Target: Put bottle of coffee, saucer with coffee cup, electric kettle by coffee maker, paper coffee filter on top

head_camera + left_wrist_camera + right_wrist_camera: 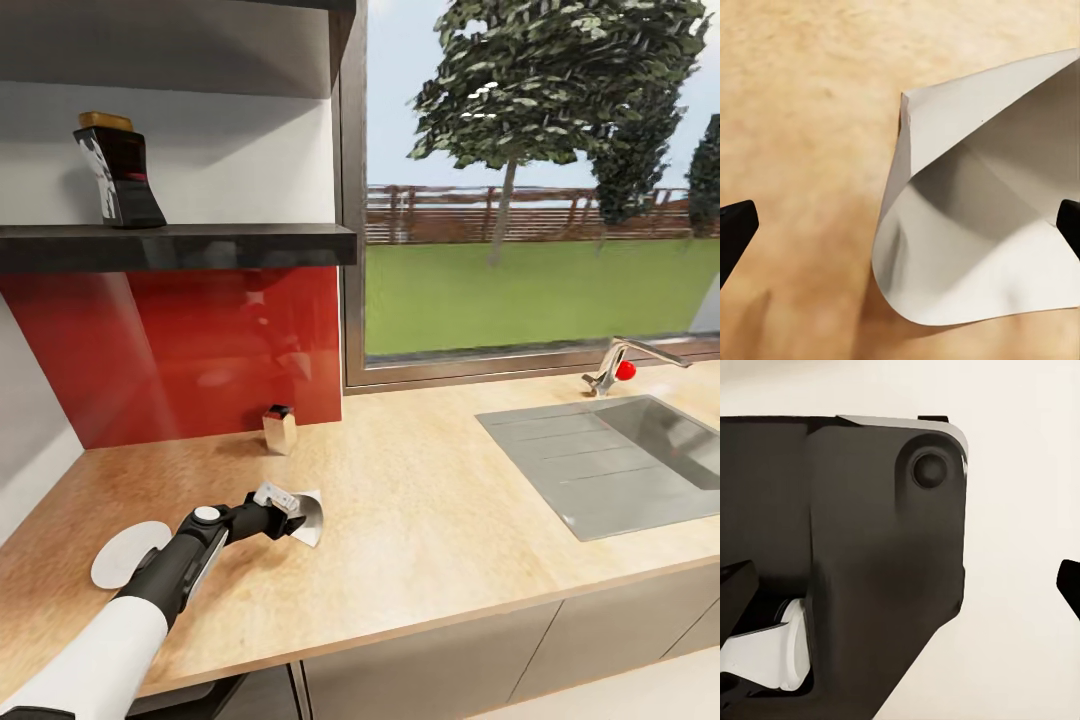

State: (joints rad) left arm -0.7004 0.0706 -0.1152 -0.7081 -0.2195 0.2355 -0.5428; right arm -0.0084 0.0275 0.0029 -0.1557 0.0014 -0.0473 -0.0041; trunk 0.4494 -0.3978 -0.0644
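The paper coffee filter (310, 519), a white creased cone, lies on its side on the countertop (430, 480). My left gripper (288, 512) is open right at it. In the left wrist view the filter (975, 225) lies between the two black fingertips (735, 232), nearer one of them, its mouth towards the camera. The white saucer (122, 556) lies flat near the counter's left front, partly behind my left arm. The bottle of coffee (120, 172) stands on the kitchen shelf (200, 245). My right gripper (900, 585) is open. The coffee maker, coffee cup and electric kettle are out of view.
A small shaker (280, 429) stands by the red backsplash. A grey sink (615, 460) with a tap (620, 365) is set into the counter's right side below the window. In the right wrist view a dark part of the robot (870, 562) sits close in front.
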